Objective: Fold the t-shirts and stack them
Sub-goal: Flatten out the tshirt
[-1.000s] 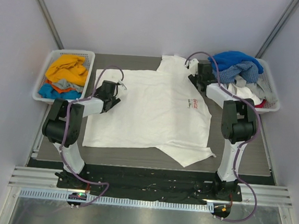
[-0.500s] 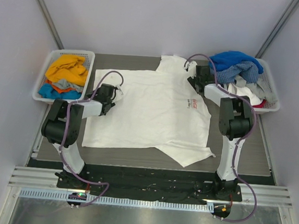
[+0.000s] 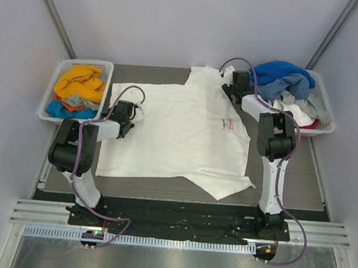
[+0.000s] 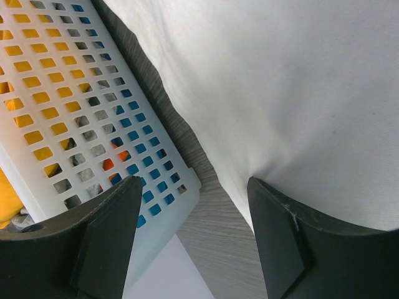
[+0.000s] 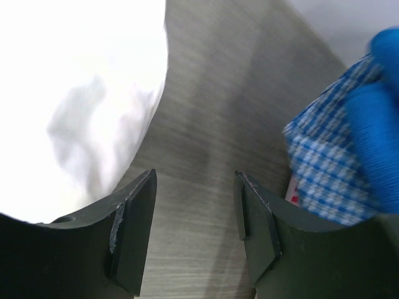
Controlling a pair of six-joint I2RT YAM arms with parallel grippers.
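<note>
Large white soft-cloth t-shirt (image 3: pixel 179 134) lies spread flat mid-table. I see the left gripper (image 4: pixel 193 230) with its fingers parted and empty at the shirt's smooth edge, beside a white slatted plastic basket (image 4: pixel 56 93). The right gripper (image 5: pixel 194 230) is likewise parted over the grey wood-grain tabletop (image 5: pixel 206 124), with blue-checked cloth (image 5: pixel 324 168) nearby.

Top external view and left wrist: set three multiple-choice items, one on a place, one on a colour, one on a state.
1. Where is the white t-shirt? A on the floor; B spread on the table; C hanging off a shelf.
2. What colour is the top cloth in the left basket? A green; B black; C orange.
3. The left gripper is: A open; B shut on cloth; C out of view.
Answers: 1 B, it lies flat on the tabletop; 2 C, orange tops the pile; 3 A, its fingers stand apart.
</note>
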